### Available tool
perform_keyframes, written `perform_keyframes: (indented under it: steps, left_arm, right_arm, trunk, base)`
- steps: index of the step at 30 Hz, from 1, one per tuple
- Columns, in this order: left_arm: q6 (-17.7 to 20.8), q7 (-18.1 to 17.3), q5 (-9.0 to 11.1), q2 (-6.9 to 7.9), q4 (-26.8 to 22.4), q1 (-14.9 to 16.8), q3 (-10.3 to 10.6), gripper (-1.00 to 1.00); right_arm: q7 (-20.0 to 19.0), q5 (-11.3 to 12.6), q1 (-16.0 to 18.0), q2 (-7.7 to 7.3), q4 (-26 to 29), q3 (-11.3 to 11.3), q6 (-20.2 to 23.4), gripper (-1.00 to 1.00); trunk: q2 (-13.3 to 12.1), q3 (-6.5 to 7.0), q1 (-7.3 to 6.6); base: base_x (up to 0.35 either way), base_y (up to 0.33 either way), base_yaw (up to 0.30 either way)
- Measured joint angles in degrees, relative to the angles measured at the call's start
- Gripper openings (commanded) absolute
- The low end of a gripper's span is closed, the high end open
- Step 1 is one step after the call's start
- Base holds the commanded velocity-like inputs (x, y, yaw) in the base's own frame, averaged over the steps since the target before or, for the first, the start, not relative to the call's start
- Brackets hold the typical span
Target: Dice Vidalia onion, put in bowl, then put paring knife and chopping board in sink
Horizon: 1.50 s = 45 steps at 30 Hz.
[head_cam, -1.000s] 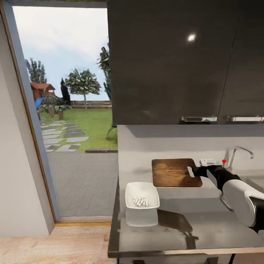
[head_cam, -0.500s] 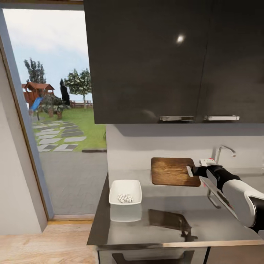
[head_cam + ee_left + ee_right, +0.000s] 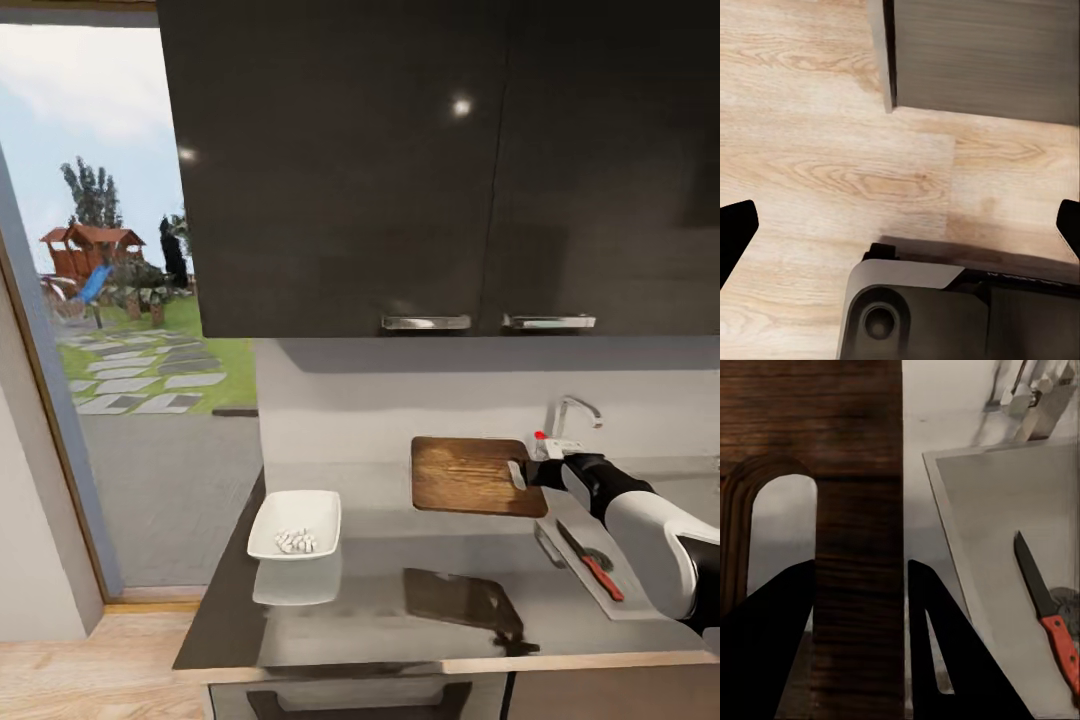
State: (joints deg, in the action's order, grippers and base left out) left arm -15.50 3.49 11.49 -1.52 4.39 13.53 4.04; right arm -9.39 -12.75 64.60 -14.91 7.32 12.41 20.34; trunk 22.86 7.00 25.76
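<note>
Gripping the chopping board (image 3: 470,474) edge, right claw (image 3: 522,473) lifts it above countertop (image 3: 400,600).

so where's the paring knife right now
In the head view the paring knife lies in the sink at the right, below the tap and right of the chopping board.

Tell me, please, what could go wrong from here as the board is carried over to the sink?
1. The right tool holds the board only by its handle strip, so the raised board could tilt or slip out.
2. The knife already lies in the sink; a board set down there might land on it or knock it.
3. The tap stands just behind the sink, so a swung board could strike it.
</note>
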Motion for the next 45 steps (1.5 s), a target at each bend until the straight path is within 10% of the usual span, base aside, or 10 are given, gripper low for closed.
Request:
perform_keyframes:
  steps: [27, 36, 45]
  left_arm:
    - [0.0, 0.0, 0.0, 0.13, 0.0, 0.0, 0.0, 1.00]
    - [0.0, 0.0, 0.0, 0.15, 0.0, 0.0, 0.0, 1.00]
    - [0.0, 0.1, 0.0, 0.07, -0.1, 0.0, 0.0, 1.00]
  right_arm:
    - [0.0, 1.2, 0.0, 0.42, -3.0, -0.2, 2.6, -1.00]
    - [8.7, 1.6, 0.0, 4.44, -5.1, 0.1, 2.0, -1.00]
    - [31.1, 21.2, -0.2, 10.91, -6.2, 1.3, -10.0, -1.00]
  trunk:
    - [0.0, 1.40, 0.00]
    - [0.0, 1.58, 0.00]
    - [0.0, 1.58, 0.00]
  base:
    - [0.000, -0.271, -0.172]
    - [0.000, -0.160, -0.037]
    - [0.000, -0.312, -0.001]
